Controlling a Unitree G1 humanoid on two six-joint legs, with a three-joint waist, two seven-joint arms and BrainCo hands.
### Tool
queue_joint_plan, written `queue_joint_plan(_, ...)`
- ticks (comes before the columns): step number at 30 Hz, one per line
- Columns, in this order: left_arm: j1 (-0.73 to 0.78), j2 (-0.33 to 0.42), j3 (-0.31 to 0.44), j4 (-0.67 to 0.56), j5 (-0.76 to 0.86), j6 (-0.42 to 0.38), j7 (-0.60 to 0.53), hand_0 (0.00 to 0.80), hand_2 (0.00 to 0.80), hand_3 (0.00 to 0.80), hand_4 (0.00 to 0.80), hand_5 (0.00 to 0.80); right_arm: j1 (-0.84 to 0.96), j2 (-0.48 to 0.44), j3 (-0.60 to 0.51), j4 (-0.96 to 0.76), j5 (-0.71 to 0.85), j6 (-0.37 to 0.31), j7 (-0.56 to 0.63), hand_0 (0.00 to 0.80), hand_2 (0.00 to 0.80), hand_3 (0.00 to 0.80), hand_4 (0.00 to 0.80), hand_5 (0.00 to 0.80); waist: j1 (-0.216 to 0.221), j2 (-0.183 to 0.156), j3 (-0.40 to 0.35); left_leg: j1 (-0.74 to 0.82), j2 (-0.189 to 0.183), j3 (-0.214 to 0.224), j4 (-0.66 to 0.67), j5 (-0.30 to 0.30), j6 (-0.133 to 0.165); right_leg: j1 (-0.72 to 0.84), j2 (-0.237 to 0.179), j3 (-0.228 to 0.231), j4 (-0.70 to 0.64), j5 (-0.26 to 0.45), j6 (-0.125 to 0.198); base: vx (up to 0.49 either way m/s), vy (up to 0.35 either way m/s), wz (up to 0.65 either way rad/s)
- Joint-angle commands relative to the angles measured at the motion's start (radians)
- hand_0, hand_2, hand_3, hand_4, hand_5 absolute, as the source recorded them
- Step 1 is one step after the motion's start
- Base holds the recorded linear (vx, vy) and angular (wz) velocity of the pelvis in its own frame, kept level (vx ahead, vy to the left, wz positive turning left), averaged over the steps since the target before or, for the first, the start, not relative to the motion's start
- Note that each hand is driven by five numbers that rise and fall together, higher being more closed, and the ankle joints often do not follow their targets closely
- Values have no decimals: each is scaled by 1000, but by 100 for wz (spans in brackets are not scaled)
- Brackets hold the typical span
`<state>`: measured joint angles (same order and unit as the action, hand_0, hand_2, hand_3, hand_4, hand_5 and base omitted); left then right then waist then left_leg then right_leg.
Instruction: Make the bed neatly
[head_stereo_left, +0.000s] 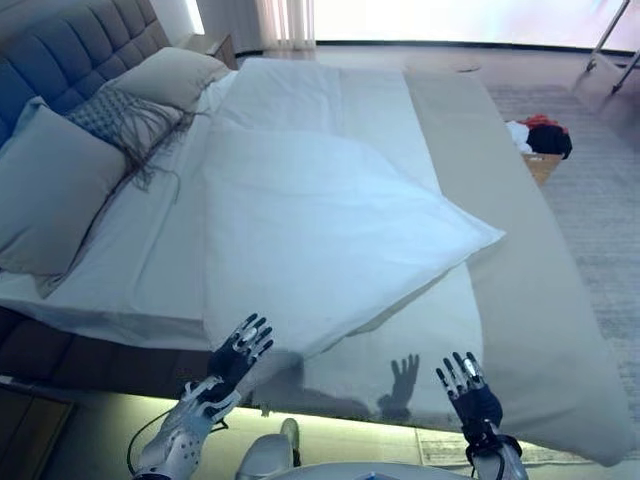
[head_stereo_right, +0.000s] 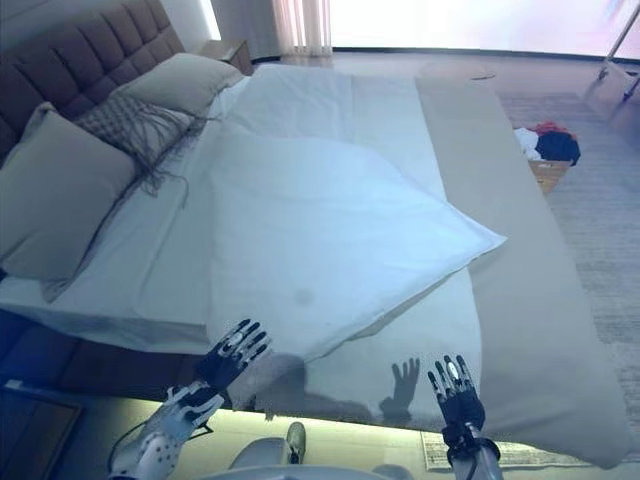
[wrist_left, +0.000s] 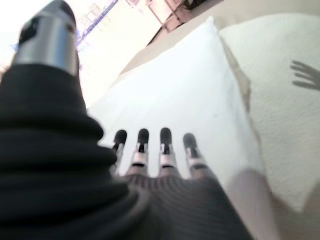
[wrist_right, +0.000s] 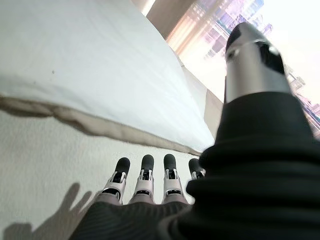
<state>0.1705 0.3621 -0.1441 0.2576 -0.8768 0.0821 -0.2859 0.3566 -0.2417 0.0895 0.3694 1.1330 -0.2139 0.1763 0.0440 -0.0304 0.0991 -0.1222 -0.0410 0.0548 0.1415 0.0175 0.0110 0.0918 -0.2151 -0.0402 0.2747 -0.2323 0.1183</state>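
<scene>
You're at the near side of the bed, both hands spread and empty: left hand (head_stereo_left: 236, 358) just at the near edge of the white duvet (head_stereo_left: 320, 230), right hand (head_stereo_left: 468, 392) over the bare sheet (head_stereo_left: 430, 340). The duvet lies skewed, one corner folded back across the middle. Next, you'd want to grip that near edge and pull it square.

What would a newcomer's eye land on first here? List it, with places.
First, the white duvet, thrown back askew across the middle of the bed, one corner pointing toward the beige side. Next, the pillows piled by the tufted headboard at the far left. Then the left hand and right hand, both open, at the near edge.
</scene>
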Motion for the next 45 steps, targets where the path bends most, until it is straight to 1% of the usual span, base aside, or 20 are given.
queue_joint_plan(1, 27, 31, 12, -69, 16, -40, 15, 0, 0, 0, 0, 0, -1, -17, -2, -59, 3, -50, 18, 0, 0, 0, 0, 0, 23, 28, -58, -34, -14, -16, -63, 65, 36, -21, 15, -53, 171, 284, 34, 175, 222, 1)
queue_joint_plan(3, 28, 37, 21, -71, 11, -46, 24, 0, 0, 0, 0, 0, -8, -13, 13, -60, 0, -53, 21, 0, 0, 0, 0, 0, 24, 42, -58, -3, -20, -14, -61, 46, 49, -77, 12, -68, 270, 327, 25, 163, 210, -8)
queue_joint_plan(5, 25, 43, 29, -72, 7, -45, 25, 0, 0, 0, 0, 0, -5, -14, 17, -57, -11, -52, 32, 0, 0, 0, 0, 0, 22, 44, -59, 17, -27, -16, -62, 36, 55, -106, 14, -72, 283, 338, 20, 129, 120, 2)
queue_joint_plan(10, 20, 35, 35, -51, -6, -54, 43, 0, 0, 0, 0, 0, -24, -25, 12, -29, -4, -58, 36, 0, 0, 0, 0, 0, 27, 32, -60, 44, -41, -40, -76, 27, 63, -101, 14, -77, 243, 350, 16, 82, 29, 9)
queue_joint_plan(12, 21, 32, 39, -33, -9, -61, 33, 0, 0, 0, 0, 0, -35, -29, 9, -28, -1, -53, 40, 0, 0, 0, 0, 0, 30, 27, -56, 49, -44, -43, -75, 20, 67, -104, 12, -78, 238, 361, 20, 21, -17, 4)
queue_joint_plan(15, 30, 31, 45, -22, 0, -72, 16, 0, 0, 0, 0, 0, -41, -32, 9, -35, -8, -40, 32, 0, 0, 0, 0, 0, 34, 19, -52, 55, -47, -51, -71, 12, 69, -103, 11, -82, 216, 356, 23, 5, -27, 5)
queue_joint_plan(18, 36, 28, 56, -38, 0, -65, 10, 0, 0, 0, 0, 0, -53, -28, 8, -24, -10, -29, 36, 0, 0, 0, 0, 0, 42, 13, -51, 67, -46, -51, -79, 11, 68, -97, 0, -85, 183, 372, 33, 4, -22, 2)
queue_joint_plan(20, 36, 25, 60, -43, 3, -63, 7, 0, 0, 0, 0, 0, -62, -26, 4, -15, -13, -26, 37, 0, 0, 0, 0, 0, 46, 12, -51, 68, -45, -54, -82, 11, 66, -90, -2, -86, 164, 367, 37, 16, -8, -6)
queue_joint_plan(23, 34, 20, 53, -47, 7, -65, 17, 0, 0, 0, 0, 0, -80, -26, 1, -8, -15, -20, 29, 0, 0, 0, 0, 0, 59, 6, -56, 62, -55, -70, -77, 7, 73, -67, -10, -84, 151, 368, 39, 14, 14, -8)
queue_joint_plan(25, 32, 12, 50, -40, 13, -74, 11, 0, 0, 0, 0, 0, -99, -22, 9, -9, -16, -29, 24, 0, 0, 0, 0, 0, 66, 8, -60, 63, -65, -84, -69, -5, 85, -69, -16, -77, 198, 383, 38, -1, 76, -11)
queue_joint_plan(27, 28, 9, 48, -38, 27, -84, 4, 0, 0, 0, 0, 0, -112, -15, 15, -19, -20, -38, 11, 0, 0, 0, 0, 0, 66, 23, -59, 70, -69, -106, -63, -12, 97, -99, 1, -56, 305, 384, 33, -2, 119, -19)
queue_joint_plan(28, 16, 11, 49, -32, 30, -79, 7, 0, 0, 0, 0, 0, -115, -13, 18, -24, -21, -41, 6, 0, 0, 0, 0, 0, 59, 34, -58, 78, -69, -122, -61, -14, 102, -129, 23, -41, 382, 394, 29, 5, 103, -7)
queue_joint_plan(30, -6, 14, 48, -17, 20, -75, 13, 0, 0, 0, 0, 0, -118, -13, 25, -30, -27, -41, 6, 0, 0, 0, 0, 0, 47, 35, -55, 88, -72, -125, -58, -24, 106, -166, 28, -30, 405, 398, 21, 14, 43, 21)
queue_joint_plan(32, -26, 18, 48, -5, 13, -80, 14, 0, 0, 0, 0, 0, -118, -17, 32, -32, -26, -41, 14, 0, 0, 0, 0, 0, 35, 30, -52, 100, -73, -117, -62, -30, 101, -186, 18, -43, 350, 393, 14, 29, -16, 18)
queue_joint_plan(34, -42, 19, 55, -11, 4, -69, 25, 0, 0, 0, 0, 0, -132, -19, 33, -30, -22, -38, 8, 0, 0, 0, 0, 0, 27, 28, -49, 117, -70, -109, -72, -36, 89, -192, 6, -60, 256, 374, 8, 41, -61, 2)
queue_joint_plan(37, -51, 12, 57, 8, 0, -63, 36, 0, 0, 0, 0, 0, -174, -10, 41, -22, -34, -38, -10, 0, 0, 0, 0, 0, 28, 19, -48, 136, -61, -98, -81, -43, 72, -169, -1, -74, 131, 353, 8, 39, -118, -3)
queue_joint_plan(39, -47, 6, 57, 9, 10, -57, 43, 0, 0, 0, 0, 0, -189, -6, 47, -22, -36, -36, -25, 0, 0, 0, 0, 0, 35, 12, -51, 138, -56, -91, -82, -42, 64, -148, -5, -86, 80, 353, 13, 8, -123, -5)
queue_joint_plan(41, -39, 2, 62, 11, 14, -54, 39, 0, 0, 0, 0, 0, -201, 1, 50, -25, -40, -25, -46, 0, 0, 0, 0, 0, 42, 7, -55, 140, -46, -80, -92, -35, 54, -125, -1, -95, 34, 343, 19, -16, -129, -8)
queue_joint_plan(45, -31, -6, 70, 5, 19, -47, 32, 0, 0, 0, 0, 0, -195, 4, 42, -17, -45, -22, -54, 0, 0, 0, 0, 0, 47, 3, -64, 138, -40, -78, -113, -18, 45, -101, 16, -93, -19, 335, 27, -12, -109, -25)
